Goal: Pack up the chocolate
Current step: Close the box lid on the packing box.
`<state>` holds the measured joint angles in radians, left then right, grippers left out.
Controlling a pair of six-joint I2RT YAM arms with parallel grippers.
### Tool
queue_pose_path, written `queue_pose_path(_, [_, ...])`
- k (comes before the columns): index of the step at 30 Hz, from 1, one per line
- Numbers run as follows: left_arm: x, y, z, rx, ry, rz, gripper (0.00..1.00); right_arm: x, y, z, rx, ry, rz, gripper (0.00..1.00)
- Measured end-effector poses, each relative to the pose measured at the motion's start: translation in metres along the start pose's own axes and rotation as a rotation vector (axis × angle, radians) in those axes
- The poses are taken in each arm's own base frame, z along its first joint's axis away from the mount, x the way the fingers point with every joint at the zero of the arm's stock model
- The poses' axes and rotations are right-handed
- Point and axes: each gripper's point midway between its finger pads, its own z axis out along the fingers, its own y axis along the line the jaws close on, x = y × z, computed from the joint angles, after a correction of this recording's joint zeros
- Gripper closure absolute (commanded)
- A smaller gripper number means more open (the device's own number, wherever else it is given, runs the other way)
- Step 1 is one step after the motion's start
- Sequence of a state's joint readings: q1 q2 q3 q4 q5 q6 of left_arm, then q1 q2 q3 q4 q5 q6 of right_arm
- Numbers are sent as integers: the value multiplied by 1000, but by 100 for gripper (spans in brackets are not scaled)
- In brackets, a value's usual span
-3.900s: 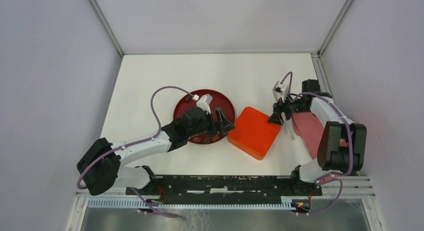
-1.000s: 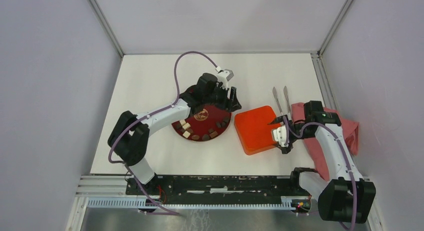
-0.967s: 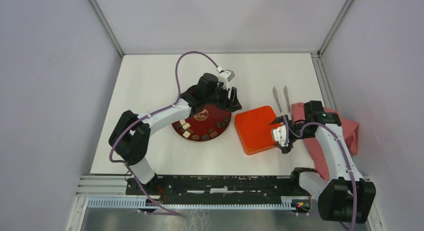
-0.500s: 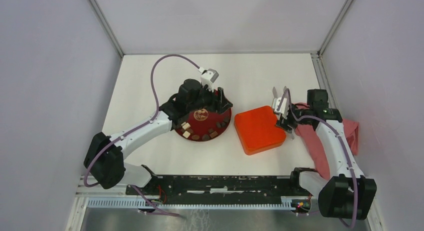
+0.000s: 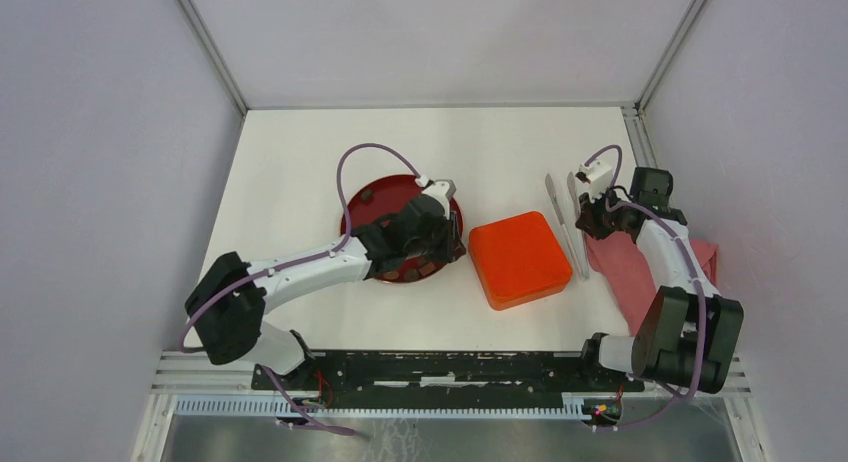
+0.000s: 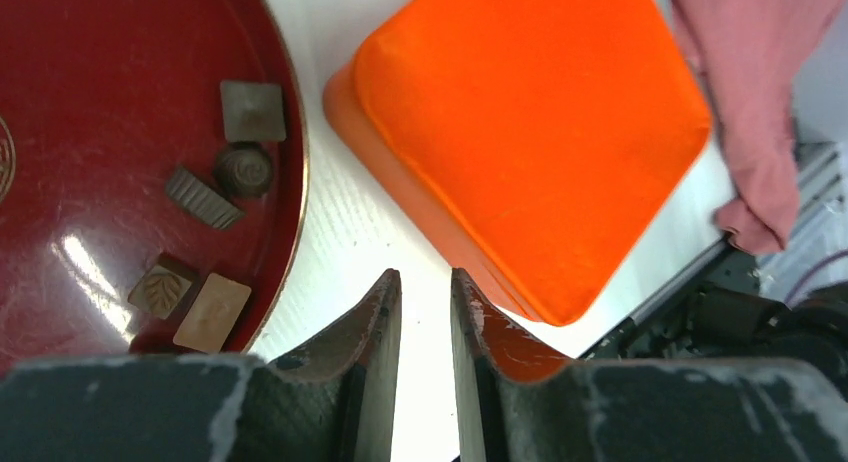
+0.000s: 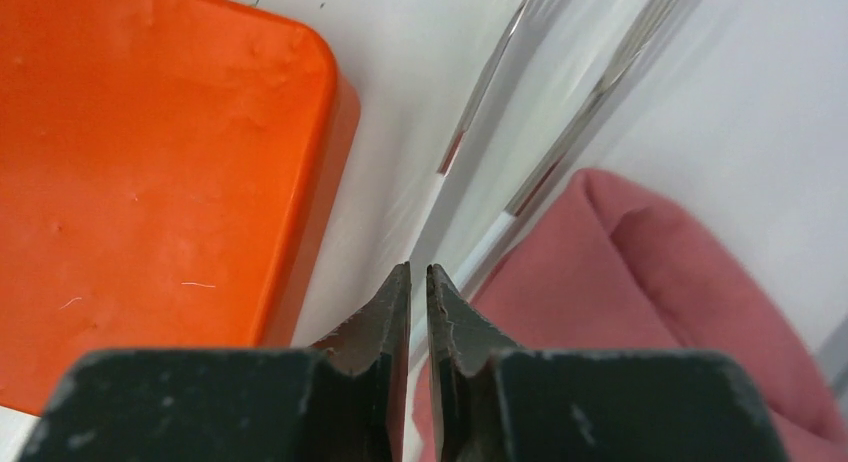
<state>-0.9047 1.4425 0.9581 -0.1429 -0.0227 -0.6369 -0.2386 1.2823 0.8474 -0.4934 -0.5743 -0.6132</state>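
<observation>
Counting quick: five chocolate (image 6: 252,110) pieces showed in my left wrist view (one square, one round, one ridged, one patterned, one light tan), plus one more on the far side of the plate in the top view, where my arm covered much of the plate. One red plate (image 6: 100,82), one orange box (image 6: 530,132), one pair of tweezers (image 7: 608,82), one pink cloth (image 7: 650,312).

My left gripper (image 6: 425,292) hung over bare counter (image 6: 350,212) between plate and box, jaws a narrow gap apart with nothing in them. The five pieces lay near the plate's box-side rim, left of and beyond my fingertips, not touching.

My right gripper (image 7: 418,277) sat between box and cloth over the tweezers' middle, jaws nearly together; I couldn't tell whether it pinched them.

All visible chocolate was on the plate. The box was closed, its inside hidden.
</observation>
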Motion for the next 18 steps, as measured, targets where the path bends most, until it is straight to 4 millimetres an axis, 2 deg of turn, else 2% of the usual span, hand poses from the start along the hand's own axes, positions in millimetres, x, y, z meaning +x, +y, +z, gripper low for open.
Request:
queue_pose_path(3, [15, 9, 12, -70, 43, -16, 69, 16, 6, 9, -31, 37, 45, 87])
queue_pose_path(8, [39, 20, 35, -150, 109, -30, 72, 26, 12, 13, -50, 60, 65, 88])
queue_pose_path(12, [50, 18, 47, -171, 149, -20, 74, 33, 15, 18, -73, 77, 80, 89])
queue_pose_path(18, [55, 10, 63, -190, 174, -2, 76, 42, 30, 30, -127, 115, 81, 89])
